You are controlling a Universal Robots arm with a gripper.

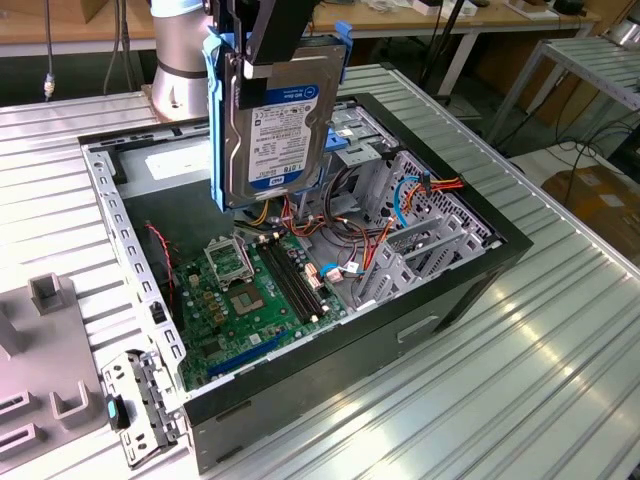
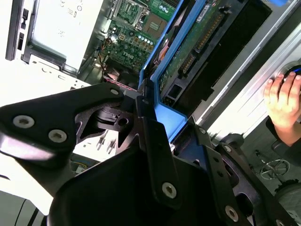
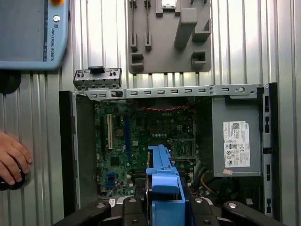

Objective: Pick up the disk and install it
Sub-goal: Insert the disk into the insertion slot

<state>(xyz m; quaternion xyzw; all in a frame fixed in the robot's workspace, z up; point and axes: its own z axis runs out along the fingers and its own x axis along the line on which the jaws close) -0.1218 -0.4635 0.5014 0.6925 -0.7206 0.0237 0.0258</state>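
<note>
One gripper [image 1: 262, 55] is clenched on the disk [image 1: 275, 125], holding it on edge with its label facing the exterior view, above the open computer case [image 1: 340, 380]; in that view the disk hangs at 12 o'clock from the motherboard [image 1: 250, 300], the metal drive cage [image 1: 400, 215] at its 4 o'clock; a person's hand [image 3: 11, 160] lies on the bench [image 1: 480, 400] beside the case.

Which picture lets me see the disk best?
The exterior view: the disk is held upright above the open computer, its whole labelled face toward the camera. The second wrist view shows its green circuit side and blue rail at a slant. The first wrist view shows the rail end-on.
</note>
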